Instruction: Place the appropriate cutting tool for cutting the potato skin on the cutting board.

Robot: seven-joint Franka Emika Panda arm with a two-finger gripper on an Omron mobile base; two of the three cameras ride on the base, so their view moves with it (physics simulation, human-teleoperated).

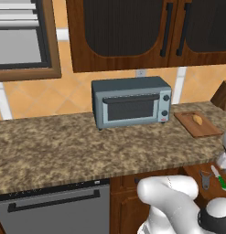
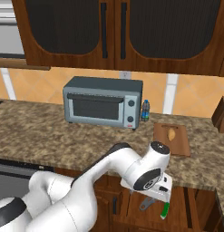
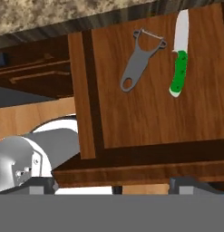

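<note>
Peeler (image 3: pixel 139 59) lying flat on the wooden floor of an open drawer (image 3: pixel 149 113), forked head up toward the counter edge in the hand view, handle with its hole pointing down and left. Just beside it — apart, not touching — a green-handled knife (image 3: pixel 179 56), blade toward the same edge. Same pair seen from the left base view at the lower right: peeler (image 1: pixel 205 179), knife (image 1: pixel 219 178), below the counter front.

Up on the speckled counter (image 1: pixel 64 146), the cutting board (image 1: pixel 197 124) with the potato (image 1: pixel 197 119) resting on it, to the right of the grey toaster oven (image 1: pixel 131 101). Small bottle (image 2: pixel 145 110) between oven and board in the right base view.

Gripper (image 3: pixel 143 183) poised above the drawer, looking down into it; only the two dark tips visible at the bottom edge, set well apart, nothing between them — open, then, by the look of it.

Step in hand, judging from this: the reach for the tool, not yet grasped. Next move calls for shifting over the grey handle, turning the fingers across its slanted line, then descending — keeping clear of the knife close alongside. Lift and carry to the board afterwards.
</note>
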